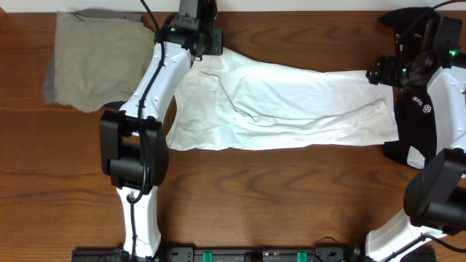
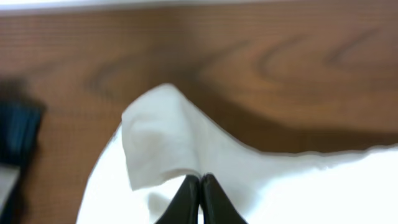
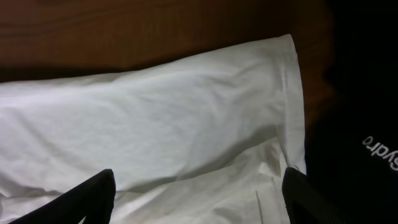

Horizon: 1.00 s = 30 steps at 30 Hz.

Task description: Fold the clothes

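Note:
The white T-shirt (image 1: 284, 105) lies in a long band across the wooden table, its graphic hidden. My left gripper (image 1: 207, 45) is at the shirt's far left corner. In the left wrist view its fingers (image 2: 199, 180) are pressed together on a raised peak of the white cloth (image 2: 158, 134). My right gripper (image 1: 386, 71) hangs over the shirt's right end. In the right wrist view its fingers (image 3: 199, 190) are spread wide above the cloth's hem (image 3: 292, 93), touching nothing.
A khaki-tan folded garment (image 1: 98, 58) lies at the far left of the table. A black garment lies at the far right corner. Bare wood (image 1: 277, 196) stretches in front of the shirt.

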{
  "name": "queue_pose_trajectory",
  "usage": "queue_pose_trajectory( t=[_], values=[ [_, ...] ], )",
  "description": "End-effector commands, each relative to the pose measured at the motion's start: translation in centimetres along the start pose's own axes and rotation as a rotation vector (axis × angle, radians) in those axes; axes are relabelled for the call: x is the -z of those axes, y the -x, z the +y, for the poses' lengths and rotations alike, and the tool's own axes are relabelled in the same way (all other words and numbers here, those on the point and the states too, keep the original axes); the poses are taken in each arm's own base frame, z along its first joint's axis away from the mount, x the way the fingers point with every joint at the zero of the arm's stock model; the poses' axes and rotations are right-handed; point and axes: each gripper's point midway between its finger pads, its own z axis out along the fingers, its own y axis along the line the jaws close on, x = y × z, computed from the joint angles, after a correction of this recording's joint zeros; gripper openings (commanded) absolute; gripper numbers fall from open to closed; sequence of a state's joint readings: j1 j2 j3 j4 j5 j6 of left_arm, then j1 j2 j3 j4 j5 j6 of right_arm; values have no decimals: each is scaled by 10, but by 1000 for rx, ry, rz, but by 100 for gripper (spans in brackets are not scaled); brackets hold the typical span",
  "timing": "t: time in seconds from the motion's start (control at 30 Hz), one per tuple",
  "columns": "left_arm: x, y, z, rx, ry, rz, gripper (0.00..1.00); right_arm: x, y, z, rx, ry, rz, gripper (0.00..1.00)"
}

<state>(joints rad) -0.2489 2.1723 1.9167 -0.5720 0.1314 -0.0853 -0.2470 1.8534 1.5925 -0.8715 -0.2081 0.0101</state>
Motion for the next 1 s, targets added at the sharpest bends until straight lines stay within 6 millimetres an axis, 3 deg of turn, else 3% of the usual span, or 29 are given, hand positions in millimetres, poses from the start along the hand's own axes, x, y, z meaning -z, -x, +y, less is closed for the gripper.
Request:
queue_pose_trajectory(
  t=[0.0,0.27,0.5,0.67,0.87,0.9,0.97],
  values=[
    [22,3,4,6,26,3,6,-12,-4,-3,10,-26,22,84],
    [55,7,12,10,72,-5,6,-65,8,-18,7,-50,-4,84],
    [56,6,11,8,74,-1,6,-121,29,-35,-18,-82,-95,87],
    [55,6,10,7,72,-2,6,-141,39,-41,-12,-99,-146,89],
    [39,3,6,-1,65,2,8,-148,44,-49,-10,-131,-174,89],
    [35,3,5,-2,64,4,17,-149,44,-50,-11,-134,-173,90],
    [26,0,2,-5,51,12,22,-152,43,-51,-11,-137,-172,89]
  ],
)
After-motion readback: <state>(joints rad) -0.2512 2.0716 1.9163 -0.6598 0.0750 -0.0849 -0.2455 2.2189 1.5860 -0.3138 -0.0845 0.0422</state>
